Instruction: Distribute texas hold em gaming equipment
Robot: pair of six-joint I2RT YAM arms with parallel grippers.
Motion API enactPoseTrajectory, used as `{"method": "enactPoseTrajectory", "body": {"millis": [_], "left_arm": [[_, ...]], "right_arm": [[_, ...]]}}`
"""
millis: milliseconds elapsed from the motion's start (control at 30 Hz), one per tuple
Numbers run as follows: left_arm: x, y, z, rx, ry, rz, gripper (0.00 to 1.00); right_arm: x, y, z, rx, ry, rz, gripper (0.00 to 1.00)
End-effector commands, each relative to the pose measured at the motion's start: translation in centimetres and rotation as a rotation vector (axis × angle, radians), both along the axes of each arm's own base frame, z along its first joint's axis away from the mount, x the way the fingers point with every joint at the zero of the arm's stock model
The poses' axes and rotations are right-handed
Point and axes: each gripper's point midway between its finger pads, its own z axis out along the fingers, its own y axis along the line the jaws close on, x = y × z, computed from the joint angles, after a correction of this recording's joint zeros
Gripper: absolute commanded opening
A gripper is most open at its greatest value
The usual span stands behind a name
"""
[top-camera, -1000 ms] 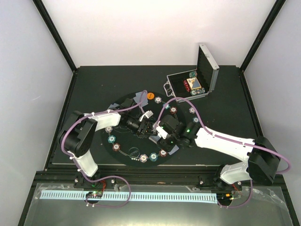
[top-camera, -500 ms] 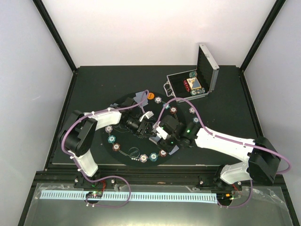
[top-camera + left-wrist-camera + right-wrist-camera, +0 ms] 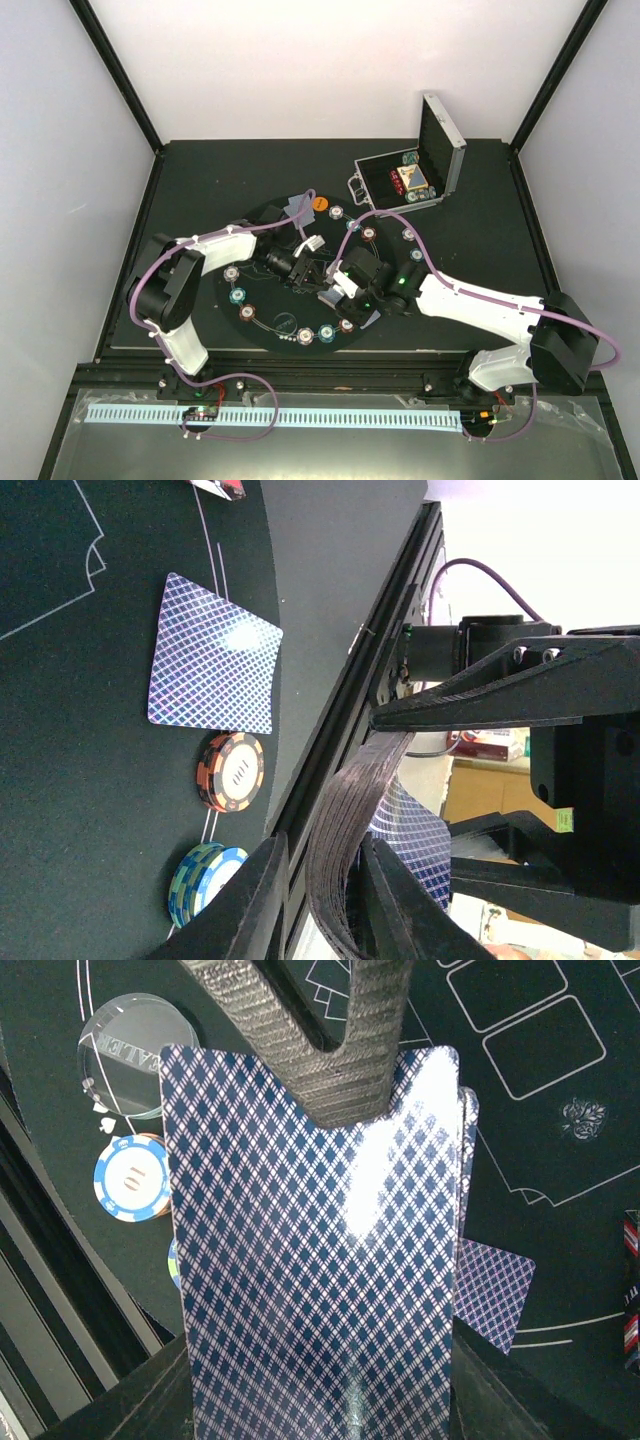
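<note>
**Left tool** (image 3: 325, 852), narrow, straddled the edge of the grey-blue lattice-backed card deck (image 3: 310, 1260); clamping could not be told. **Right tool** (image 3: 320, 1342) held that deck by its sides. Round chip stacks (image 3: 325, 335) ringed the black round mat (image 3: 275, 305) beneath both tools. The task was judged well under way, with the deck largely undealt. Both wrist views showed a dealt card (image 3: 213, 653) beside the tool; only the overhead view showed the silver aluminium case (image 3: 415, 180) beyond the right tool.

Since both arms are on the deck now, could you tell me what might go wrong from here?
The deck, held in the right gripper, bows sharply between the left gripper's jaws: several cards could come away together. Loose cards could scatter over the chip stacks beside the face-down card.
</note>
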Motion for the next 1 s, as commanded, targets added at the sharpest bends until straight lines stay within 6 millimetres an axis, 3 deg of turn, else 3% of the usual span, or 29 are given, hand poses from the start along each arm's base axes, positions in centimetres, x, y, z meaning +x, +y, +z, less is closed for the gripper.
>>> {"method": "enactPoseTrajectory", "body": {"millis": [0,333,533,700,967], "left_arm": [[0.6,0.5,0.1,0.016,-0.027,0.004,0.21],[0.3,0.7,1.0,0.001,-0.037,0.010,0.02],[0.1,0.9,1.7,-0.007,-0.061,0.015,0.02],[2.1,2.4,2.1,0.045,-0.144,0.095,0.02],[5.8,6.8,2.7,0.147,-0.259,0.283,0.01]], "right_arm": [[0.4,0.1,1.0,0.034,-0.035,-0.013,0.55],[0.5,-0.1,0.7,0.023,-0.038,-0.022,0.55],[0.8,-0.2,0.8,0.020,-0.047,-0.045,0.55],[1.2,-0.7,0.7,0.012,-0.051,-0.105,0.54],[2.4,-2.3,0.2,0.011,-0.048,-0.226,0.54]]}}
